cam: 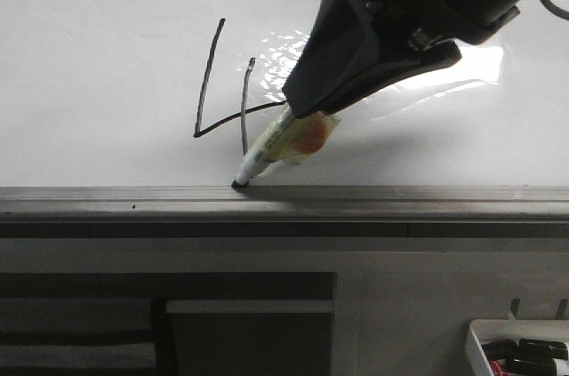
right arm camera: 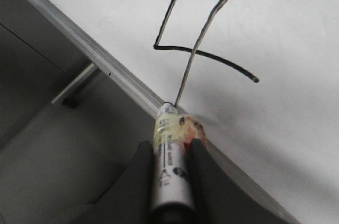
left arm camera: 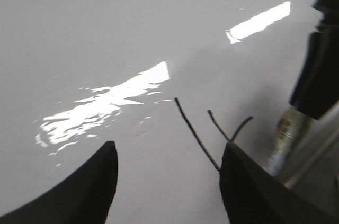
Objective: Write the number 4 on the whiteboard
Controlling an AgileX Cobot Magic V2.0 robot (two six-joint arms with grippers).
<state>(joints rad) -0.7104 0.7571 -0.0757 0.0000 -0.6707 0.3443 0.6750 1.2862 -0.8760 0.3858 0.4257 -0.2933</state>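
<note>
The right end effector (right arm camera: 172, 152) pinches a marker (cam: 283, 142) low on its barrel and tilts it so the tip meets the whiteboard (cam: 107, 20) at its near edge, against the grey frame rail (cam: 356, 201), probably because the long vertical ends there. The number 4 (cam: 224, 100) sits just left of the marker and looks complete. The left end effector (left arm camera: 169, 181) hangs spread and empty over the board; the marker's label is too blurred to read.
</note>
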